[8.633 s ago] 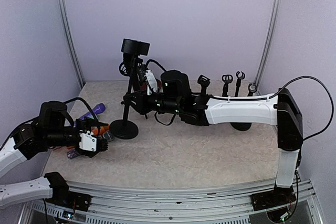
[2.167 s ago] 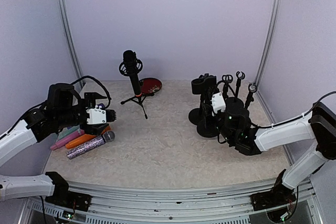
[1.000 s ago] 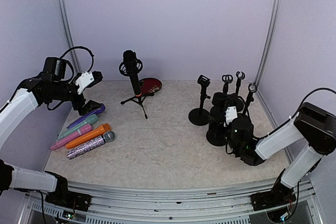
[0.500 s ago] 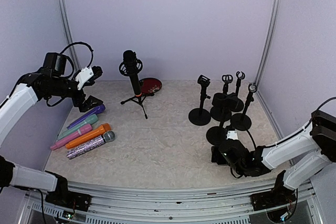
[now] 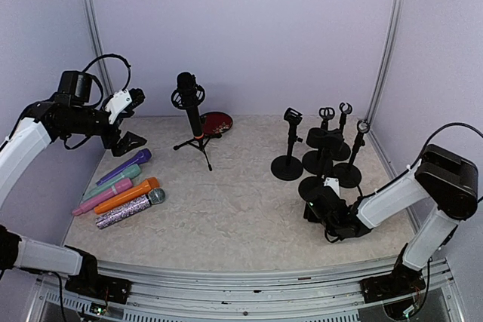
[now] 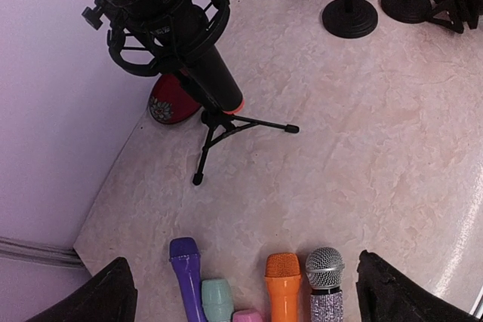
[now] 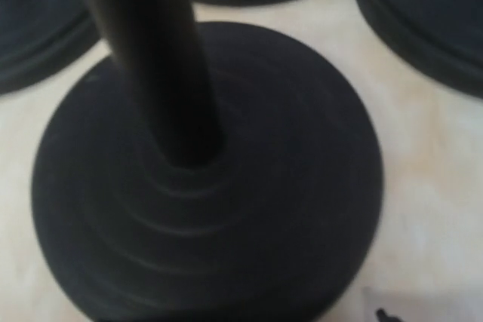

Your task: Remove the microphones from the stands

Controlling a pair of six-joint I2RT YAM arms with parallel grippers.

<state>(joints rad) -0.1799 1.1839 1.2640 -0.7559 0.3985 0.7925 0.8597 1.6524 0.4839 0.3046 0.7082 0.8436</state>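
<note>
Left wrist view: left gripper (image 6: 249, 295), fingers wide apart for grasping, facing microphone (image 6: 177, 39) ahead-left on tripod stand (image 6: 219, 122).

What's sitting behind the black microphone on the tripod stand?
A dark red dish lies on the table behind the tripod stand. The black microphone covers part of it, and whether it holds anything cannot be told.
</note>
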